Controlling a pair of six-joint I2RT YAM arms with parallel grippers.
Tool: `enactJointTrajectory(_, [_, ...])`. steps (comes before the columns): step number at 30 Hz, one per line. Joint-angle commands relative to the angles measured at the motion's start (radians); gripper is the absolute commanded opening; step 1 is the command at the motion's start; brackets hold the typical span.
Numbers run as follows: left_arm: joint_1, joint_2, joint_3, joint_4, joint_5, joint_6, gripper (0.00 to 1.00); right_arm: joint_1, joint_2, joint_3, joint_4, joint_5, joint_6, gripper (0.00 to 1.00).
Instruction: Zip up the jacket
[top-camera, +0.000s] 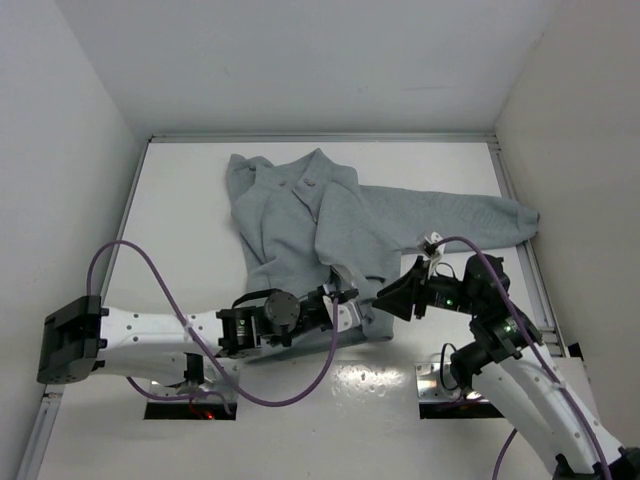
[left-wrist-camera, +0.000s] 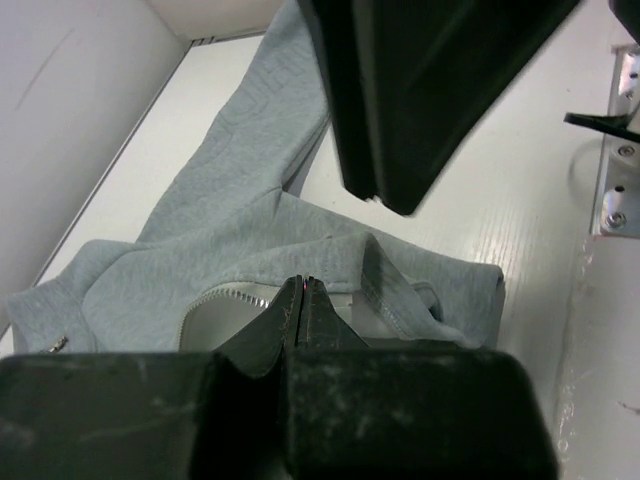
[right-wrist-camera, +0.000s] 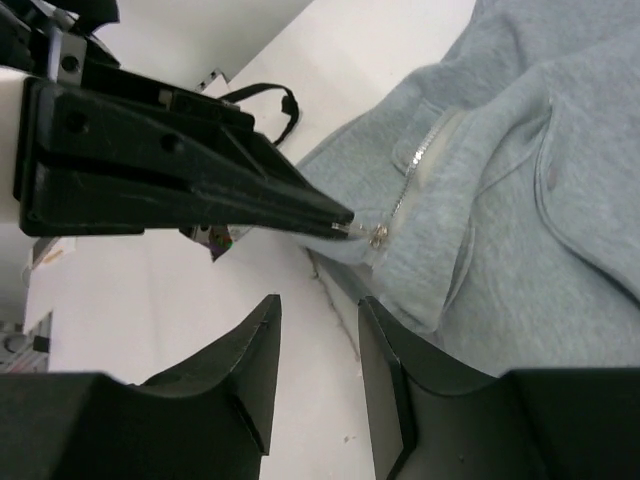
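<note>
The light grey jacket lies spread on the white table, one sleeve stretched to the right. My left gripper is at the jacket's near hem. Its fingertips are pressed together. The right wrist view shows those tips pinching the small metal zipper pull at the low end of the zipper teeth. My right gripper is open and empty. It hovers just beside the hem, close to the left gripper. It fills the top of the left wrist view.
White enclosure walls stand close on the left, right and back. Purple cables loop over the left arm. Metal mounting plates sit at the near table edge, one also showing in the left wrist view.
</note>
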Motion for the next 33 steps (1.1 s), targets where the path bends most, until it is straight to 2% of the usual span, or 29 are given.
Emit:
enactJointTrajectory(1, [0.027, 0.01, 0.053, 0.045, 0.031, -0.085, 0.0, 0.005, 0.002, 0.015, -0.046, 0.017, 0.059, 0.36])
enactJointTrajectory(6, [0.07, 0.03, 0.102, -0.001, 0.031, -0.131, 0.0, 0.005, 0.088, -0.06, 0.159, 0.015, 0.233, 0.43])
enactJointTrajectory(12, [0.07, 0.03, 0.116, -0.013, 0.011, -0.142, 0.0, 0.104, 0.2, -0.079, 0.348, 0.035, 0.283, 0.46])
enactJointTrajectory(14, [0.07, 0.03, 0.116, -0.013, 0.002, -0.142, 0.0, 0.118, 0.212, -0.079, 0.359, 0.055, 0.277, 0.46])
enactJointTrajectory(19, [0.079, 0.03, 0.127, -0.013, -0.018, -0.151, 0.0, 0.158, 0.254, -0.06, 0.342, 0.112, 0.277, 0.53])
enactJointTrajectory(23, [0.079, 0.03, 0.127, 0.008, -0.036, -0.16, 0.0, 0.196, 0.284, -0.031, 0.25, 0.204, 0.272, 0.55])
enactJointTrajectory(25, [0.079, 0.03, 0.127, 0.008, -0.047, -0.16, 0.0, 0.197, 0.292, -0.025, 0.216, 0.25, 0.28, 0.58])
enactJointTrajectory(30, [0.079, 0.03, 0.136, 0.008, -0.047, -0.16, 0.0, 0.197, 0.268, -0.092, 0.329, 0.365, 0.366, 0.67])
enactJointTrajectory(33, [0.079, 0.03, 0.136, 0.008, -0.047, -0.171, 0.0, 0.197, 0.289, -0.093, 0.377, 0.38, 0.418, 0.7])
